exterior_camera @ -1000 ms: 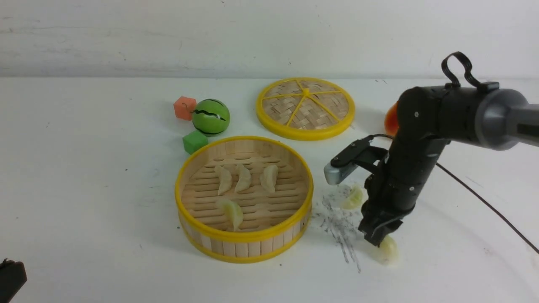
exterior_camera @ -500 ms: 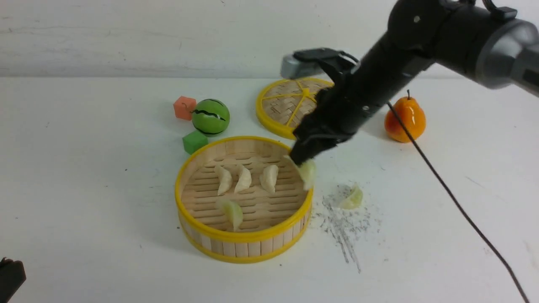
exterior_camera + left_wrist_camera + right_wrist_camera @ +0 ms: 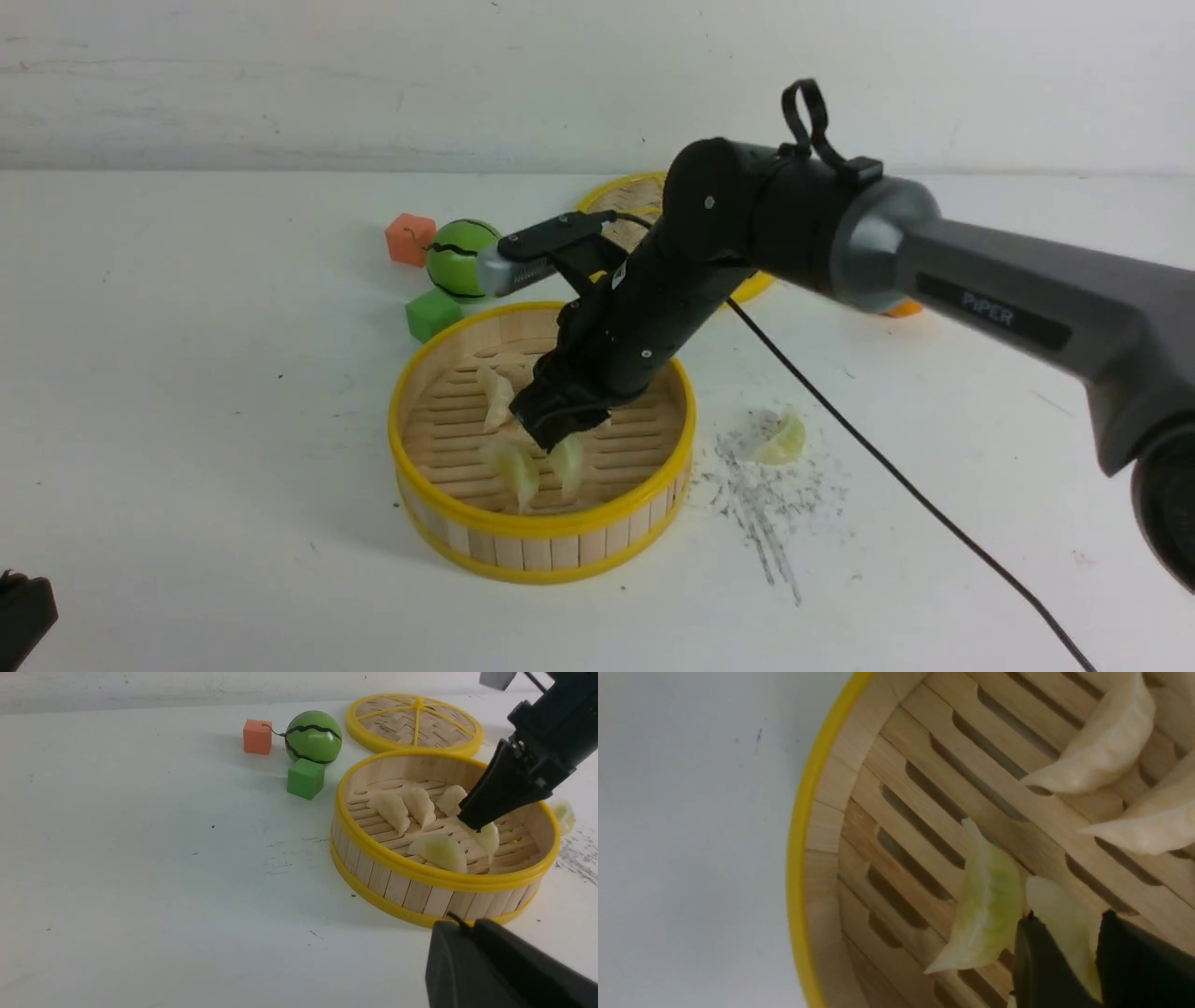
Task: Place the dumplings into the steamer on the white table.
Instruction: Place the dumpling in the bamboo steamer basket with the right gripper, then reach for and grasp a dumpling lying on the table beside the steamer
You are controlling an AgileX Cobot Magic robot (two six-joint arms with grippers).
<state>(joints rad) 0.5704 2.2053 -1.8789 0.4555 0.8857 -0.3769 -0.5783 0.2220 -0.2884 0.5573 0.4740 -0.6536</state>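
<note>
Placing a green dumpling (image 3: pixel 568 464)
Right gripper (image 3: pixel 558 437) pinches it at the steamer's (image 3: pixel 541 525) six o'clock; next likely release, then the three-o'clock stray dumpling (image 3: pixel 780 439).

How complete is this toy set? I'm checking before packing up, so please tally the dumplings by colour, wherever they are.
Cream-white dumplings: 3, all in the steamer
Pale green dumplings: 3, one lying in the steamer, one held by the right gripper, one on the white table
Total: 6
</note>
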